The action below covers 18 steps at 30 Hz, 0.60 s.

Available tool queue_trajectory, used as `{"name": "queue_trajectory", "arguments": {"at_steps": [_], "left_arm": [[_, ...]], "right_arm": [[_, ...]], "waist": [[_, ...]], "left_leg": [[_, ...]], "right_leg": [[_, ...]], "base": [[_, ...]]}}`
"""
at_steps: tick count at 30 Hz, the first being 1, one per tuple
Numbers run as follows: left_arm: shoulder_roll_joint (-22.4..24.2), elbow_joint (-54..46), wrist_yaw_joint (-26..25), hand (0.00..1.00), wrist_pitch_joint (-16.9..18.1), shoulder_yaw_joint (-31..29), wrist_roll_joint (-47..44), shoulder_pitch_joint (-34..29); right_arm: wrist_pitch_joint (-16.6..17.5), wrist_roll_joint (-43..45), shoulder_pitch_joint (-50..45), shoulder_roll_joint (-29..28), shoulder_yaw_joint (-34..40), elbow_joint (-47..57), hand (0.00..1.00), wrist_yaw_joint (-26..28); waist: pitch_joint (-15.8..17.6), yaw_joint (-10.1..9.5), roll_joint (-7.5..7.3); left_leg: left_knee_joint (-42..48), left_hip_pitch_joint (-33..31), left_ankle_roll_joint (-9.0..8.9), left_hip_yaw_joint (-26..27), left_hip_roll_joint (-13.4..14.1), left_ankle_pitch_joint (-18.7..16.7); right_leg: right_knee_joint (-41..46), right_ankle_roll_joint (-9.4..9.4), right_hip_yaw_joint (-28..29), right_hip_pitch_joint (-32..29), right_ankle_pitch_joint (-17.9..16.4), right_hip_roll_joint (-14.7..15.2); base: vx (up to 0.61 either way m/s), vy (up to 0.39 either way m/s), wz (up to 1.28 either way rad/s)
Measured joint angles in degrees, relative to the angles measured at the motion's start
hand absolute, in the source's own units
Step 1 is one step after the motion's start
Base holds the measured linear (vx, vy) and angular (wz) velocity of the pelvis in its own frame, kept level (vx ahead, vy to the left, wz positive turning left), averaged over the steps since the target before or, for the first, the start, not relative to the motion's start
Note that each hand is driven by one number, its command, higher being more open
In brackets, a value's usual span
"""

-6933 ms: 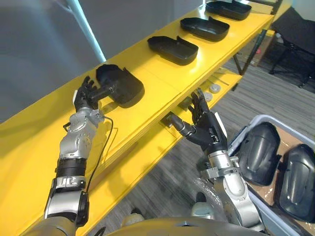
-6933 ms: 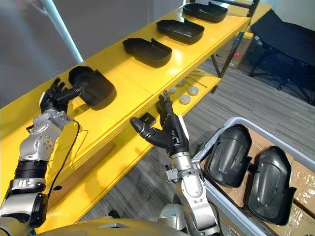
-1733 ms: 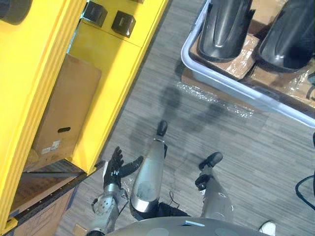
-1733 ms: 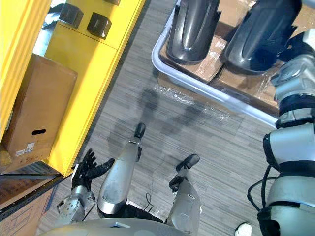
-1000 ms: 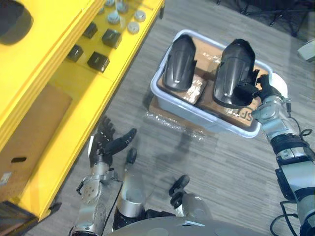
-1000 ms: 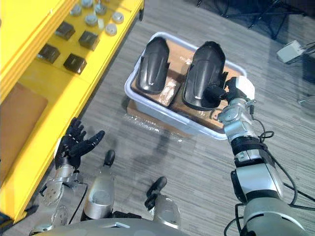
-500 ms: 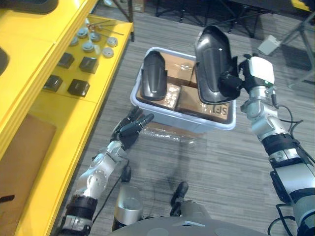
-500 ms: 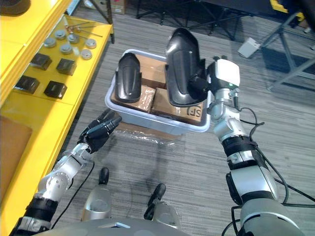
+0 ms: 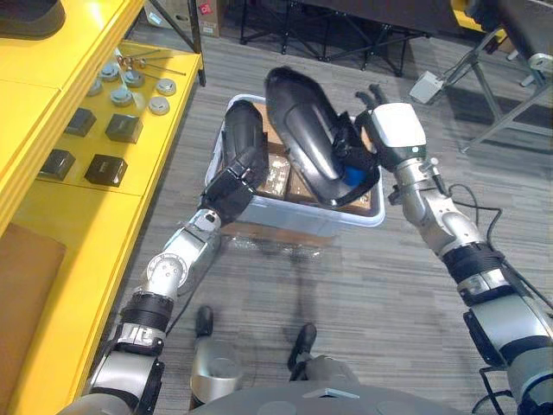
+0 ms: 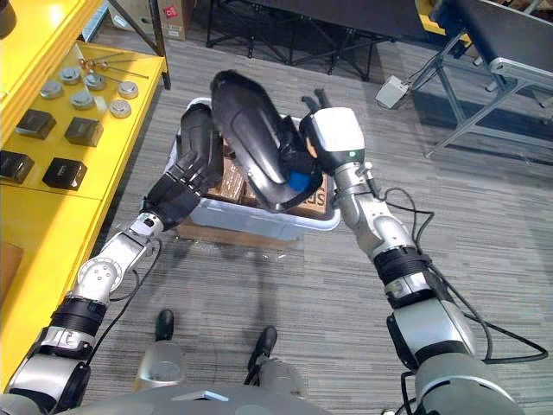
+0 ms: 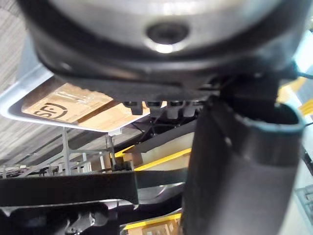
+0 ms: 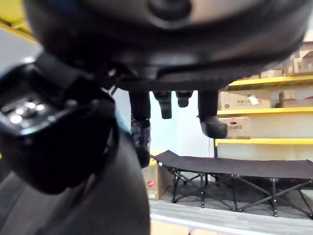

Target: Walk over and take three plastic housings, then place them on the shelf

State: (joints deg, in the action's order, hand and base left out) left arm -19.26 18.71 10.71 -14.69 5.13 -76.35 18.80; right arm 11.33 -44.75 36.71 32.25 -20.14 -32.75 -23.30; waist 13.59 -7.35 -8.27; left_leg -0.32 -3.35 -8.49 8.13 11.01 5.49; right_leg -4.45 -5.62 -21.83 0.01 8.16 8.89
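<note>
A long black plastic housing [image 9: 302, 130] hangs tilted above a pale grey bin [image 9: 285, 220] on the floor. My right hand [image 9: 359, 157] is shut on its lower end, fingers curled under the shell. A second black housing [image 9: 246, 143] stands propped in the left side of the bin on cardboard packing [image 11: 73, 103]. My left hand [image 9: 226, 192] lies against that housing's near end with straight fingers, open. In the right wrist view the thumb [image 12: 58, 142] presses on the held housing's dark surface.
The yellow shelf [image 9: 78, 203] runs along the left; its low level carries small black boxes [image 9: 105, 169] and round metal parts [image 9: 130, 78]. Another housing [image 9: 26, 13] sits on the upper level. Black folding frames [image 9: 346, 35] and a white box [image 9: 426, 85] stand beyond the bin.
The right hand has tipped its housing over and brought it lower over the bin. The left hand has reached forward from the bin's front to the housing inside. The camera also shifted.
</note>
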Motion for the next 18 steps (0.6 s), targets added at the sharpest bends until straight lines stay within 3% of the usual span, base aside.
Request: {"name": "queue_trajectory", "arguments": {"at_steps": [12, 18], "left_arm": [[3.8, 0.0, -1.1, 1.00, 1.5, 8.3, 2.7, 0.2], [3.7, 0.0, -1.1, 1.00, 3.3, 9.5, 4.7, 0.2]], "right_arm": [[1.9, -0.1, -2.3, -7.6, -4.5, 2.4, 0.00, 0.0], [1.7, 0.0, -2.5, -7.8, -4.7, 2.3, 0.00, 0.4]], "waist": [[-0.6, -0.12, 0.10], [-1.1, -0.10, 0.37]], "left_leg": [[0.1, 0.1, -0.02, -0.1, 0.0, 0.0], [0.1, 0.4, -0.02, 0.1, -0.1, 0.0]], "right_leg": [[0.0, 0.11, 0.0, 0.0, 0.1, 0.0], [0.0, 0.12, 0.3, 0.2, 0.1, 0.0]], "base": [[0.00, 0.000, 0.00], [0.00, 0.000, -0.01]]}}
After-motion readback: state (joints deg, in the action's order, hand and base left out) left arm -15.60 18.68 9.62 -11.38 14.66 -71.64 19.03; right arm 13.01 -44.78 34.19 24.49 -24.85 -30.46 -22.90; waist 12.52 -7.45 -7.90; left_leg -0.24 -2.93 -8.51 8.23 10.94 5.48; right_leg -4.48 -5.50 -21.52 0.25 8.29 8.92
